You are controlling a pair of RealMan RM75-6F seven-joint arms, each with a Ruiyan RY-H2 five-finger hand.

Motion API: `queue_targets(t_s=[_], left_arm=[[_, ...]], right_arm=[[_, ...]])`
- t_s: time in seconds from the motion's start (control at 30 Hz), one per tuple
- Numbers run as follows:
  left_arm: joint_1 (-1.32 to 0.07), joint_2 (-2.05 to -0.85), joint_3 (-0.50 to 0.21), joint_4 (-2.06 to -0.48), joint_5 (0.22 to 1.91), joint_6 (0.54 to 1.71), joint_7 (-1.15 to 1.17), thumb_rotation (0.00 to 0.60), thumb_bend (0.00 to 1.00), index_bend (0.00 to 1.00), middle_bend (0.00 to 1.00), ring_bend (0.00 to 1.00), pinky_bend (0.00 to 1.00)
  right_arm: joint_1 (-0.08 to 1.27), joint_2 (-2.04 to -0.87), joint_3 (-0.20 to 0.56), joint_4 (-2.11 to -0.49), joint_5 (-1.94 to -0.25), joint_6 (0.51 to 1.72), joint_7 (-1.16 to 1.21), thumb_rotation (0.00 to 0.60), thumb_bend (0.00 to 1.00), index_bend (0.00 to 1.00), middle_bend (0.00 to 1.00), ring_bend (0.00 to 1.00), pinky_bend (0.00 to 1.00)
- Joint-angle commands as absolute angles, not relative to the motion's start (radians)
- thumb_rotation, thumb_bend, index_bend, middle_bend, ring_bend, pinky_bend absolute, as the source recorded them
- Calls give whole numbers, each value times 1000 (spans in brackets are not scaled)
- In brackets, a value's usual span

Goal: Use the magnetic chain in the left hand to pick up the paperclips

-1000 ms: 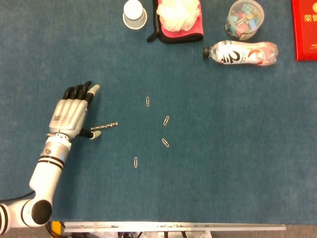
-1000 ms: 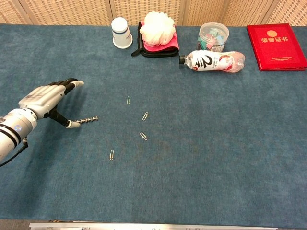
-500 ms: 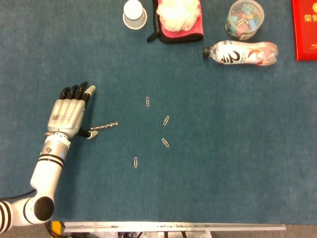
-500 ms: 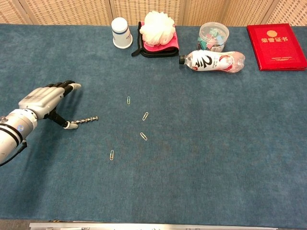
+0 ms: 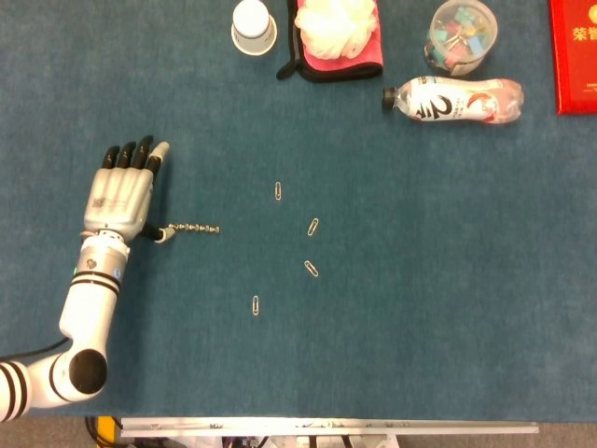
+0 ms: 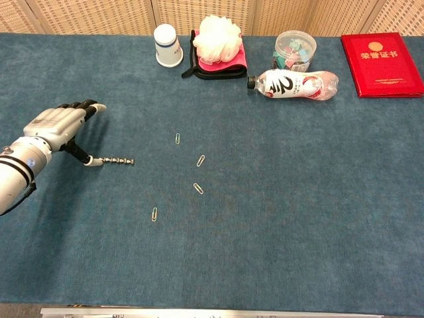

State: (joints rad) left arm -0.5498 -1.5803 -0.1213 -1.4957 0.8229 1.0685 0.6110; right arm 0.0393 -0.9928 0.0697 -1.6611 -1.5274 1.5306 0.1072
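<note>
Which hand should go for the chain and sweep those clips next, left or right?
Left. The left hand sits beside the magnetic chain, its thumb at the chain's near end, though a grip isn't clear. The paperclips lie just beyond. The right hand is not in view.

Far edge of the blue worktop [image 5: 448, 280], left to right: inverted white paper cup [image 5: 253, 26]; white mesh sponge [image 5: 337, 23] on a pink pouch [image 5: 359, 58]; clear tub of coloured clips [image 5: 461, 35]; plastic bottle [image 5: 455, 101] lying on its side; red booklet [image 5: 574, 56].
</note>
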Motion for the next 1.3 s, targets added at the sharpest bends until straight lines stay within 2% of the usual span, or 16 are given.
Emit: queue_targets(t_s=[0.03,0.37,0.57,0.7,0.93,1.13,1.3], left_arm=[[-557,-1581,-133,-1496,811,1070,610,600,23,0,0,0,49],[-561,-1457,-97,-1704,768,1038,629,600,23,0,0,0,49],[-582,-1394,-92,-1773,719,948,569,600,25,132,0,0,49],[-591,-1391,-88,-1758,721,937,539,600,67,255,0,0,49],[-592,-1435,-81,-1709,752,944,483,600,151,347,0,0,49],[-587,-1472,-66,-1657,799,955,445,600,246,366,0,0,49],[-579,-1496,-53,-1619,827,978,437,600,282,362,0,0,49]], right_arm=[[39,-993,70,-1661,-1527,1531,108,600,0,13,78,58,329],[41,-992,71,-1660,-1523,1526,109,600,0,13,78,58,329],[41,-992,70,-1661,-1525,1526,111,600,0,28,78,58,330],[42,-990,71,-1660,-1523,1524,116,600,0,28,78,58,329],[42,-989,72,-1658,-1520,1522,120,600,0,28,78,58,330],[41,-986,74,-1659,-1518,1526,126,600,0,28,78,58,330],[40,-985,74,-1659,-1519,1528,129,600,0,28,78,58,329]])
